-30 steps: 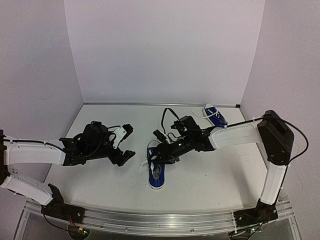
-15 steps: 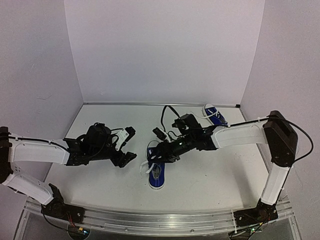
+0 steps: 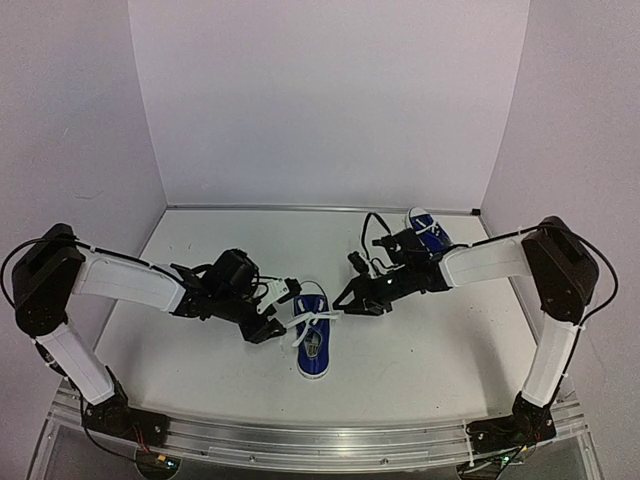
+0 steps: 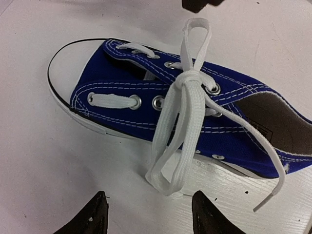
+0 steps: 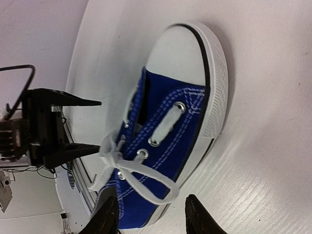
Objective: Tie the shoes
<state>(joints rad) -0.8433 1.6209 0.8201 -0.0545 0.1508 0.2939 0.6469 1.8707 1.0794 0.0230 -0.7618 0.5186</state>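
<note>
Shoe at back shows only overhead.

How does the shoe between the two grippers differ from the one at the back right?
The near shoe lies mid-table between the left gripper and right gripper, both open; the far shoe sits near the back wall, beyond the right arm. The near shoe's laces are knotted with loops; the far shoe's are too small to judge. Both are blue with white toe caps, upright on their soles.
</note>
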